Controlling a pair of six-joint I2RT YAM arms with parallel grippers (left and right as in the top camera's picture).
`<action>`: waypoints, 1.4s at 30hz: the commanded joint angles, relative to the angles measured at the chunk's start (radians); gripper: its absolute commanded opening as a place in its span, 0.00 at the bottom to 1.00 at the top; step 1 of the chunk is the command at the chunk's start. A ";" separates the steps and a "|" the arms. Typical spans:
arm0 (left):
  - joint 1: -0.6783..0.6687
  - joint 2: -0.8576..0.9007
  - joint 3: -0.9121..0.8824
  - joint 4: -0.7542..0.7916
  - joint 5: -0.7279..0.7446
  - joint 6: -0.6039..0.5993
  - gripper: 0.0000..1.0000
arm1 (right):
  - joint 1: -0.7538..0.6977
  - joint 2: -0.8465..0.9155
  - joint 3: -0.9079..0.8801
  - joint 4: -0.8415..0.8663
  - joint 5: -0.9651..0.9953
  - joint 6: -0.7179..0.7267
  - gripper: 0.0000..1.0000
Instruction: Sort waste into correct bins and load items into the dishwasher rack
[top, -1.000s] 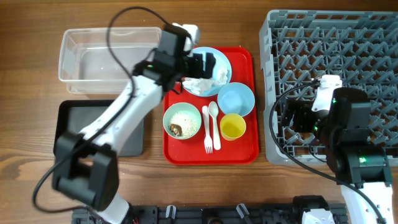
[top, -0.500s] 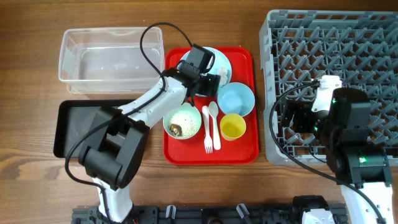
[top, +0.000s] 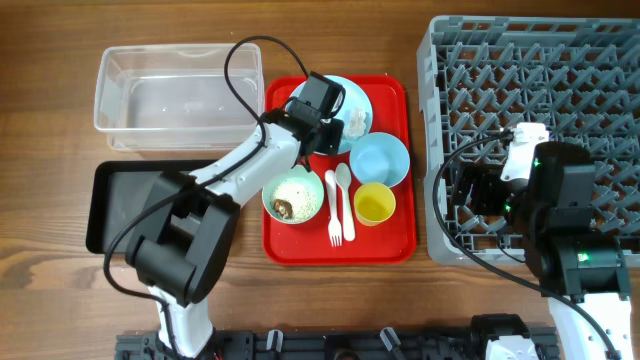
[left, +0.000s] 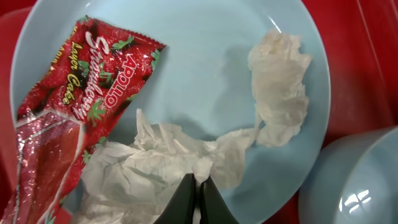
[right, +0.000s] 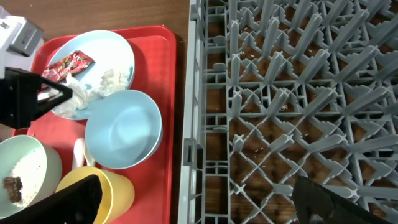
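The left hand (left: 194, 186) is pressed together over the plate (left: 205, 56), its tips pinching the near edge of a crumpled tissue (left: 155, 162) that lies on the plate's lower half in the wrist view. Just left of the tissue and touching it is the wrapper (left: 62, 124), red with white lettering, running from the plate's upper left down past its rim. A smaller scrap (left: 280, 87) sits at the plate's right side, joined to the tissue by a thin twist. From overhead, the plate is at the top of the red tray (top: 300, 245); below it stand the blue bowl (top: 380, 160), the green bowl (top: 293, 196) with white crumbs (top: 297, 190) and a brown lump (top: 285, 207), and the cup (top: 374, 205), with the spoon (top: 343, 190) and fork (top: 334, 215) lying side by side between the green bowl and the cup. The tub (top: 175, 90) is at upper left of the counter (top: 50, 290) and the black tray (top: 120, 205) just below it. The right hand (right: 196, 202) is spread wide over the left edge of the rack (top: 540, 80) — the rack fills the right side of the frame.
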 joint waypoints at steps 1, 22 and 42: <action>0.029 -0.154 0.013 0.009 -0.011 0.001 0.04 | 0.004 0.002 0.021 -0.002 0.022 -0.005 1.00; 0.437 -0.325 0.012 -0.056 -0.005 0.001 0.52 | 0.004 0.002 0.021 -0.002 0.032 -0.005 1.00; 0.113 -0.146 0.012 -0.018 0.034 0.136 0.73 | 0.004 0.002 0.021 -0.002 0.032 -0.005 1.00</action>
